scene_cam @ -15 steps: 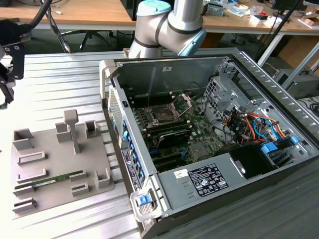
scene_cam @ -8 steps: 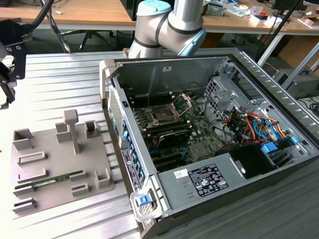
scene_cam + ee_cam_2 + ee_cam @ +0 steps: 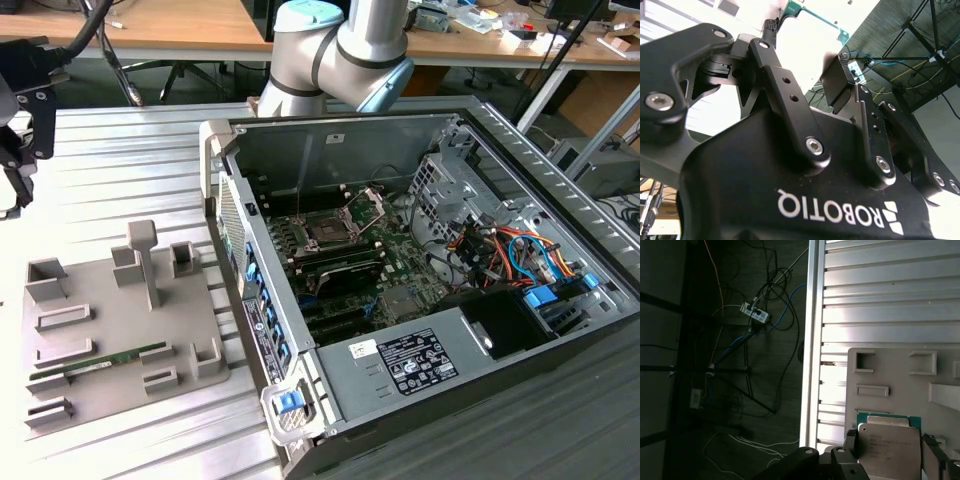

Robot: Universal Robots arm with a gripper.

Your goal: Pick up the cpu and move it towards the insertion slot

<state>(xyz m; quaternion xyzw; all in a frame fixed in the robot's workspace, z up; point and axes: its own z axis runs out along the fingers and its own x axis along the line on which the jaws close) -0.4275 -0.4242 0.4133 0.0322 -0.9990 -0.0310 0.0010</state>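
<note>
**Exterior view.** The end effector [image 3: 18, 140] hangs over the bench [image 3: 130, 150], just past the tray [image 3: 90, 300] toward the exterior view's left. The slot [image 3: 325, 230] lies inside the open case [image 3: 500, 330], well apart from the tray toward the exterior view's right, with its bracket [image 3: 372, 205] raised. The case wall nearest the tray stands between tray and slot. A tall post [image 3: 143, 260] rises from the tray, and a memory stick [image 3: 100, 362] lies along its near side. Room above the tray looks open.

**First wrist view.** The cpu [image 3: 887, 447] sits between the two fingers [image 3: 850, 445] above the tray, lid toward the camera. The end effector pinches it by two opposite edges. Judged from its form, the chip is light, stiff and flat. Its smooth metal lid would slide under a loose hold, and its underside is probably fragile, so the thin edges are the proper place to hold it. The bench edge runs just beyond the tray, with floor and cables past it.

**Second wrist view.** The fingers close toward each other at their tips. A thin green edge between them is likely the cpu's board.
</note>
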